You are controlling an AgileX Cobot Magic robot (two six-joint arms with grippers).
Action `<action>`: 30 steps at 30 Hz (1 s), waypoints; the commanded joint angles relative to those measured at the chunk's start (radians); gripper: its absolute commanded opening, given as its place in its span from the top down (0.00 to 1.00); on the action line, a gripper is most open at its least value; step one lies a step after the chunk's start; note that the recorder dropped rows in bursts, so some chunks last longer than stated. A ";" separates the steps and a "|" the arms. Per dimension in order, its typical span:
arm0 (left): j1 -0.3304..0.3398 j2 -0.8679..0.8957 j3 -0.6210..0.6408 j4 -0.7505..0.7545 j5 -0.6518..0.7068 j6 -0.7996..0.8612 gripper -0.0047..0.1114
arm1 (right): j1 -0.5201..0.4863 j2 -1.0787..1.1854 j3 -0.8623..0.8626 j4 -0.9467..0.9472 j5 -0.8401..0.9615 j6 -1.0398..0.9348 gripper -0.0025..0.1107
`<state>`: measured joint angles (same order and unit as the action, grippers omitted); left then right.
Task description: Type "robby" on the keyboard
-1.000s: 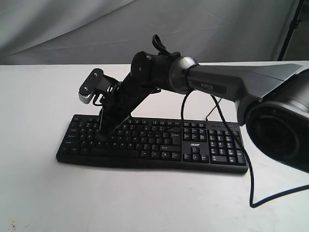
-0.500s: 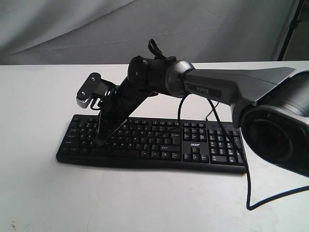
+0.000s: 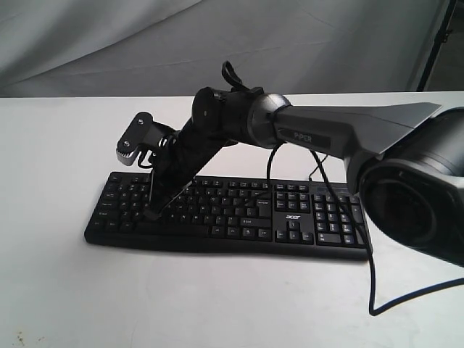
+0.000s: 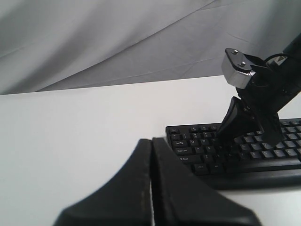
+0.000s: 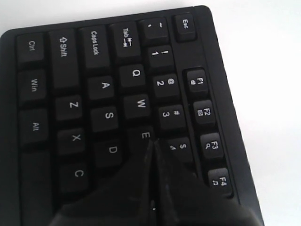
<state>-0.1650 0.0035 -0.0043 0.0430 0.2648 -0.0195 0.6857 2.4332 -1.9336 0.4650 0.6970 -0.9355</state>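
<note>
The black keyboard (image 3: pixel 239 217) with its number pad and white acer logo lies across the white table. My right gripper (image 3: pixel 151 214) reaches over from the right and points down at the keyboard's left letter keys. In the right wrist view its fingers are shut, with the tips (image 5: pixel 151 142) at the edge of the E key (image 5: pixel 145 135), beside the 4 key. The keys just beyond E are hidden under the fingers. My left gripper (image 4: pixel 151 141) is shut on nothing above the bare table, left of the keyboard (image 4: pixel 202 146), and the exterior view does not show it.
A thin black cable (image 3: pixel 373 290) loops from the right arm over the table (image 3: pixel 217 304). The right arm's bulky dark housing (image 3: pixel 413 196) fills the right foreground. A grey cloth backdrop (image 3: pixel 109 43) hangs behind the table.
The right arm has shifted slightly left and lower, bringing its shut fingertips down closer to the keys. The keyboard has not moved.
</note>
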 commanded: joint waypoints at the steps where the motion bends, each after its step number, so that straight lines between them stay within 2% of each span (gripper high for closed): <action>1: -0.006 -0.003 0.004 0.005 -0.005 -0.003 0.96 | 0.002 -0.001 -0.005 -0.007 -0.006 -0.002 0.98; 20: -0.006 -0.003 0.004 0.005 -0.005 -0.003 0.96 | 0.002 0.001 -0.010 -0.010 0.022 0.004 0.98; 30: -0.006 -0.003 0.004 0.005 -0.005 -0.003 0.96 | -0.010 -0.084 -0.010 -0.026 0.056 0.002 0.98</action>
<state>-0.1650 0.0035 -0.0043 0.0430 0.2648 -0.0195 0.6857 2.3784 -1.9359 0.4496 0.7268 -0.9304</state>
